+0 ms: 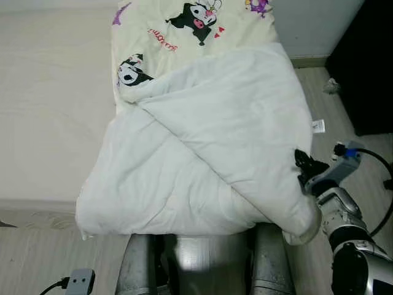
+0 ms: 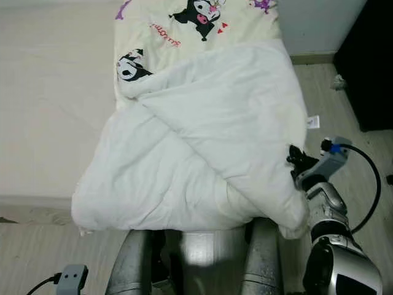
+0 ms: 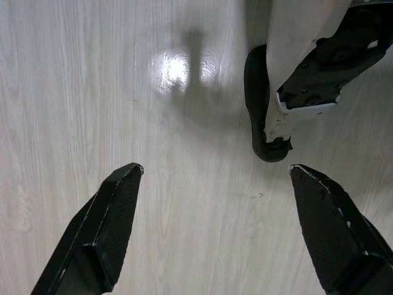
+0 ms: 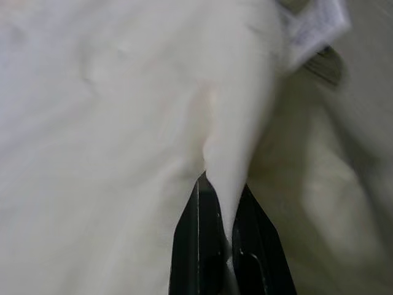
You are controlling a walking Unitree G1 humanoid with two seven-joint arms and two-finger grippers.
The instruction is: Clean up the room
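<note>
Pinching the white duvet [image 1: 209, 141] at its right edge, the right gripper [image 4: 224, 212] has it folded but rumpled on the bed [image 1: 49, 110]; the spread left gripper [image 3: 215, 172] hangs idle.

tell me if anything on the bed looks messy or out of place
The white comforter lies bunched and folded over itself at the foot of the bed, one corner overhanging the edge. The right end effector is pinching its side edge; the left end effector hangs open above the floor.

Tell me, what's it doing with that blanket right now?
Right end effector shut on white comforter edge. Left end effector open, idle above floor. Comforter folded on bed. Nothing in the way.
</note>
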